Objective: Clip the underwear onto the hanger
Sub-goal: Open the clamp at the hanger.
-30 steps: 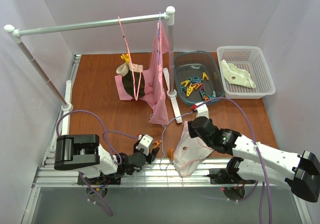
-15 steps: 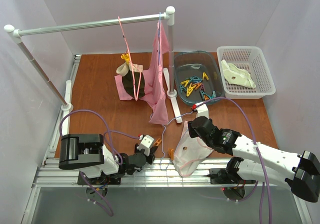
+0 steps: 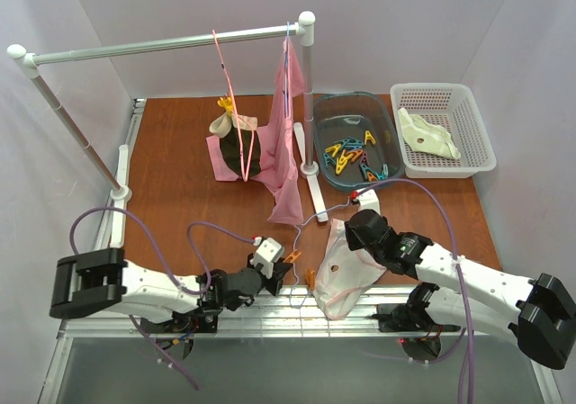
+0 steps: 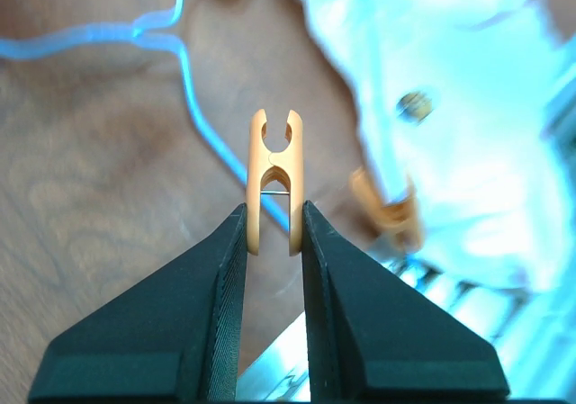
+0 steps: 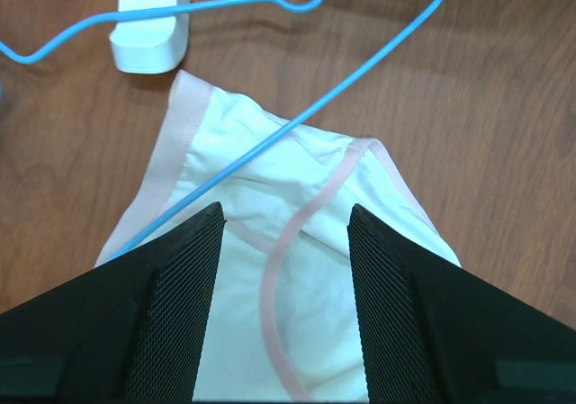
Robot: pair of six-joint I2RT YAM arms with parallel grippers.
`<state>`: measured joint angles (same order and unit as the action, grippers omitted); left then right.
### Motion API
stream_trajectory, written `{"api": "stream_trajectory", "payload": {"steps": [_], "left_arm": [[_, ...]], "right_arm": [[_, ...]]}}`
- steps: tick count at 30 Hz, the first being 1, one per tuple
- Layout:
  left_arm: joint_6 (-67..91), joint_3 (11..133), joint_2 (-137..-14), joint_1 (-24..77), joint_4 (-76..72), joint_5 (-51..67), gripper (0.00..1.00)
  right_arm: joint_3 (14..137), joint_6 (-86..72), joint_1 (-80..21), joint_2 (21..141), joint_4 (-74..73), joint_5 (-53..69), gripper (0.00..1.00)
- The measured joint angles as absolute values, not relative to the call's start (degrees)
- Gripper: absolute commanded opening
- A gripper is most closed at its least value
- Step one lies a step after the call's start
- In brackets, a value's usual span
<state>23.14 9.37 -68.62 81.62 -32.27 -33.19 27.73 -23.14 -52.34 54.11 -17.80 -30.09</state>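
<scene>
The pale underwear (image 3: 346, 273) with pink edging lies flat on the table near the front edge. It also fills the right wrist view (image 5: 297, 269). The light-blue wire hanger (image 3: 296, 239) lies on the table, and its wire crosses the fabric's top left (image 5: 270, 139). It also shows in the left wrist view (image 4: 193, 98). My left gripper (image 3: 286, 262) is shut on an orange clothespin (image 4: 274, 179), held upright just left of the underwear (image 4: 450, 107). My right gripper (image 5: 285, 208) is open, with its jaws wide apart over the fabric. In the top view it (image 3: 353, 245) hovers over the upper part.
A second orange clothespin (image 3: 309, 281) sits at the underwear's left edge. A drying rack (image 3: 171, 44) holds a pink hanger (image 3: 225, 80) with pink and dark garments. A blue tub (image 3: 358, 143) holds clothespins. A white basket (image 3: 443, 130) holds a cream garment. A white rack foot (image 5: 148, 26) lies near the hanger.
My left arm has stretched out, its base link swinging left. Its gripper has carried the orange clothespin slightly right, toward the underwear. The right gripper has barely moved.
</scene>
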Motion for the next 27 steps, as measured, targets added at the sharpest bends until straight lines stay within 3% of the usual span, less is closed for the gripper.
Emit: {"api": "stream_trajectory", "payload": {"steps": [9, 22, 23, 25, 27], "left_arm": [[20.8, 9.4, -54.4, 77.8, -27.2, -25.7, 0.19], [16.7, 15.0, -64.8, 70.0, -29.6, -9.4, 0.19], [16.4, 15.4, -65.3, 69.4, -30.0, -8.1, 0.19], [15.7, 16.2, -66.2, 68.1, -30.7, -5.7, 0.19], [15.2, 17.1, -67.1, 66.8, -31.1, -3.4, 0.19]], "right_arm": [[27.2, -23.2, -51.3, 56.7, -16.5, -28.1, 0.52], [26.4, -25.2, -51.3, 66.9, -12.8, -25.8, 0.58], [26.4, -25.3, -51.3, 67.7, -12.5, -25.7, 0.56], [26.4, -25.6, -51.2, 69.0, -11.9, -25.6, 0.37], [26.5, -26.8, -51.0, 69.8, -11.5, -25.6, 0.25]]}}
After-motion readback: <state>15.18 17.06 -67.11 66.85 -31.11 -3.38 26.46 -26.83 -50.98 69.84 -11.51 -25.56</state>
